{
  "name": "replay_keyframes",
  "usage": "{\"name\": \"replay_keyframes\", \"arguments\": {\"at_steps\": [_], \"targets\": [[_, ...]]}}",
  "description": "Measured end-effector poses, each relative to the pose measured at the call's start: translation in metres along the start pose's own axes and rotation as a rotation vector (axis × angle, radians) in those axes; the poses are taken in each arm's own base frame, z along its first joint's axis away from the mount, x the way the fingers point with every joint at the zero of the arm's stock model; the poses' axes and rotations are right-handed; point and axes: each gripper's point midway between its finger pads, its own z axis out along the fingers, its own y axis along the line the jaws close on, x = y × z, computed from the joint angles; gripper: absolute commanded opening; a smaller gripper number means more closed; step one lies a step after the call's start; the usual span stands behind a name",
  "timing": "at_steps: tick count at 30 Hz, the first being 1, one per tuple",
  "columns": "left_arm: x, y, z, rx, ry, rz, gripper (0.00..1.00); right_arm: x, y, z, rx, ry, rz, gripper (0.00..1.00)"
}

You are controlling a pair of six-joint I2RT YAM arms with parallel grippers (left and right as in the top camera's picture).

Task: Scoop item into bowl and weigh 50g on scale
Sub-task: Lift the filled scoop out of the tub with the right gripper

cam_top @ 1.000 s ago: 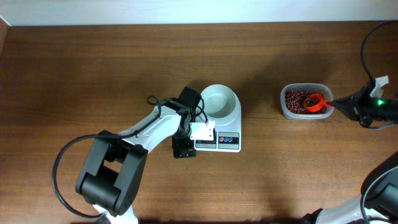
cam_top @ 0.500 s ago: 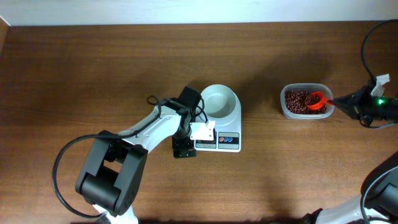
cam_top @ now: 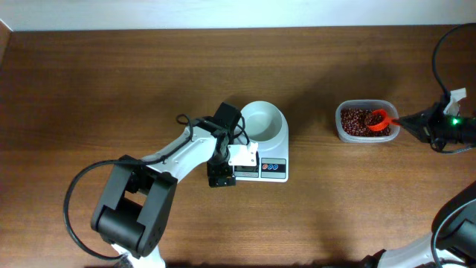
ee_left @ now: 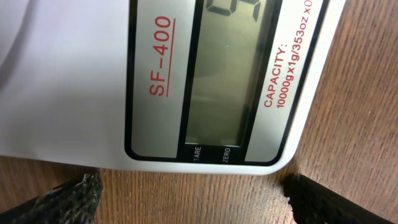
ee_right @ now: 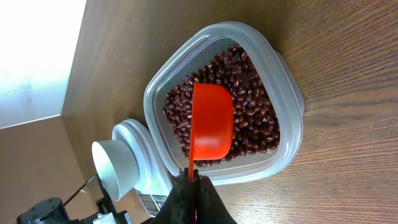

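From the overhead view, the white bowl is seen standing on the scale near the middle of the tabletop, and it appears empty. The beans are held in a clear tub well apart to the right. A red scoop is poised over the tub's right half, gripped by the right fingers. The left fingers are placed just beside the scale's display edge. Whether they are parted cannot be told from here.

In the left wrist view, the scale's grey display is shown close up, with part of a digit cut off at the top. Two dark tips of the left fingers are seen wide apart at the bottom corners, with nothing gripped.

In the right wrist view, the right fingers are closed tight on the scoop's thin handle. The scoop is held over the beans. Whether it is loaded cannot be judged. The bowl is seen beyond.

The beans are judged light, hard and loose. They would roll and spill readily, so they are best carried level in the scoop, which should be held by its handle.
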Motion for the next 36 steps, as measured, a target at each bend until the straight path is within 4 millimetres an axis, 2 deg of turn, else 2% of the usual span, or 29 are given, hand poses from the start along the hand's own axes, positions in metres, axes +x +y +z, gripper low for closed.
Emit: {"name": "replay_keyframes", "arguments": {"at_steps": [21, 27, 28, 32, 34, 36], "targets": [[0.0, 0.0, 0.0, 0.002, 0.001, 0.0, 0.99, 0.0, 0.0, 0.0, 0.0, 0.001, 0.001, 0.04], [0.004, -0.008, -0.004, 0.032, 0.018, -0.006, 0.99, 0.0, 0.0, 0.0, 0.0, 0.001, 0.001, 0.04], [0.002, -0.006, -0.007, 0.019, 0.008, -0.007, 0.99, 0.0, 0.0, 0.0, 0.0, 0.001, 0.001, 0.04], [-0.009, 0.005, -0.047, -0.092, -0.06, -0.013, 0.99, 0.0, 0.0, 0.0, -0.003, 0.0, 0.001, 0.04], [-0.011, 0.007, -0.057, -0.116, -0.079, -0.018, 0.99, 0.0, 0.0, 0.0, -0.003, 0.001, 0.001, 0.04], [-0.012, 0.006, -0.056, -0.114, -0.083, -0.021, 0.99, 0.0, 0.0, 0.0, -0.003, 0.001, 0.001, 0.04]]}}
